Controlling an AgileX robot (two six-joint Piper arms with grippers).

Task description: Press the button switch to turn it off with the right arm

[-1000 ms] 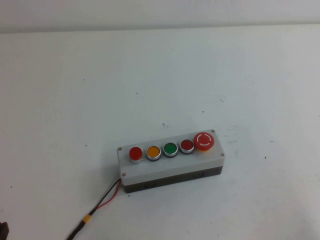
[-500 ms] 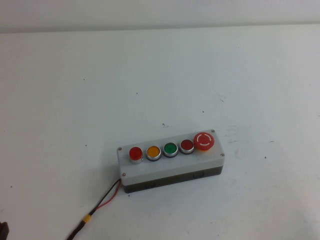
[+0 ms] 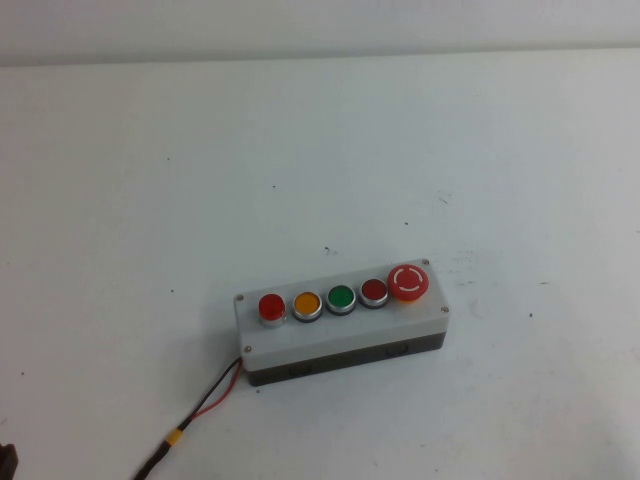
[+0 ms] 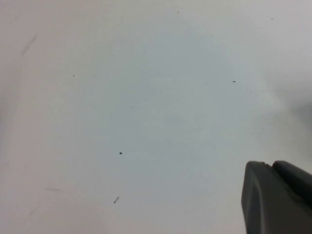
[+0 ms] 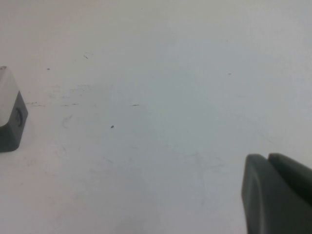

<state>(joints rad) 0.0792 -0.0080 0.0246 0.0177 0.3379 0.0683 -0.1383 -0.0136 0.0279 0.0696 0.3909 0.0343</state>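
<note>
The grey five-button box (image 3: pixel 340 335) lies on the white table, near the front middle in the high view. The button switch (image 3: pixel 271 307), small, round and bright red with a silver ring, is at the box's left end. My right gripper (image 5: pixel 266 157) shows only in the right wrist view, shut and empty over bare table. A corner of the box (image 5: pixel 9 122) sits at that view's edge, well away from the fingers. My left gripper (image 4: pixel 269 165) is shut and empty over bare table. Only the tip of the left gripper shows in the high view, at the bottom left corner.
Along the box from the switch are an orange button (image 3: pixel 307 303), a green button (image 3: pixel 341 298), a darker red flat button (image 3: pixel 374 291) and a big red mushroom button (image 3: pixel 408 282). Red and black wires (image 3: pixel 215 392) run from the box's left end to the front edge.
</note>
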